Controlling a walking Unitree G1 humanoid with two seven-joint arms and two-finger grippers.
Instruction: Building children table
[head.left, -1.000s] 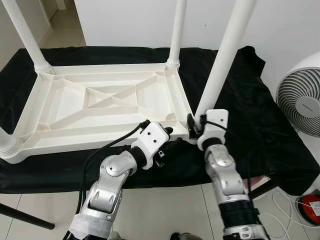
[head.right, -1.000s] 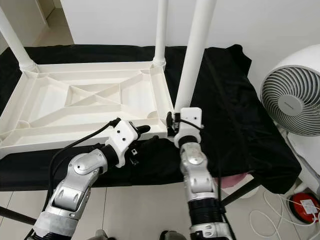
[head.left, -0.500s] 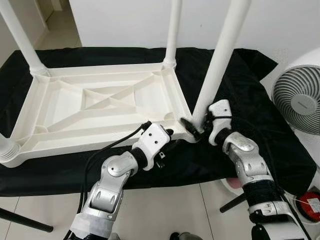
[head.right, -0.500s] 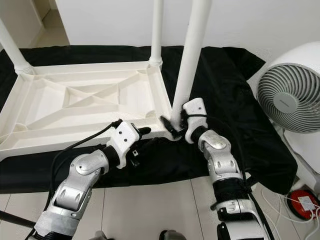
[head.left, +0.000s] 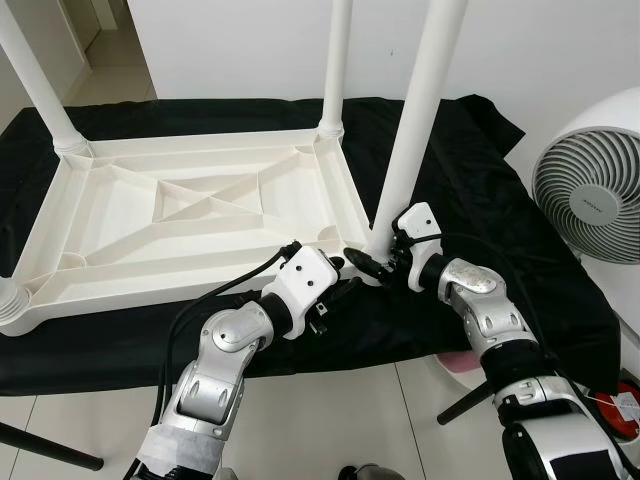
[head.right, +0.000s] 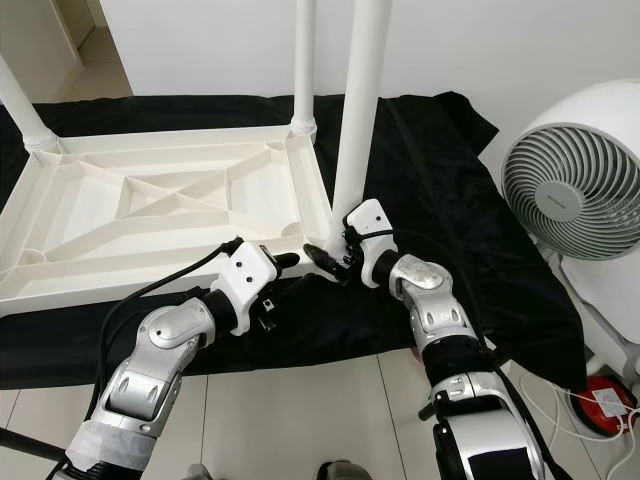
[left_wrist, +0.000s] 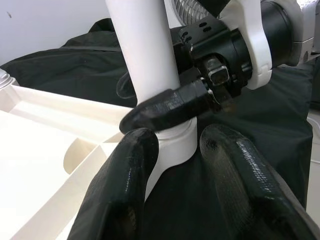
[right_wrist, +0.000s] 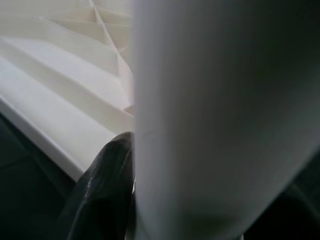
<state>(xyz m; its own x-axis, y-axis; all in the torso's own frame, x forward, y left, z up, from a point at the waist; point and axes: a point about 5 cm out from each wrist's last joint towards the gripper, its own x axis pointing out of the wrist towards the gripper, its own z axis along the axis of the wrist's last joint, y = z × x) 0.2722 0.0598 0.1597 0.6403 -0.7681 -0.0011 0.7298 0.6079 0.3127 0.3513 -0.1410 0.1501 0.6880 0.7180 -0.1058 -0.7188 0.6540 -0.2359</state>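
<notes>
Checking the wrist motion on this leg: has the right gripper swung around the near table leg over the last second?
Yes. The right gripper has swung around the near leg toward the robot's right, wrist now beside the leg.

I see both head views bright and evenly lit, sharp throughout, with soft shadows in the ribs of the upturned white plastic tabletop (head.left: 190, 215). My right wrist view is dim and blurred; the round white plastic leg (right_wrist: 210, 115) is, I think, too close to focus.

white wall (head.left: 560, 50), tiled floor (head.left: 330, 420), white fan (head.right: 570, 180) at right.
</notes>
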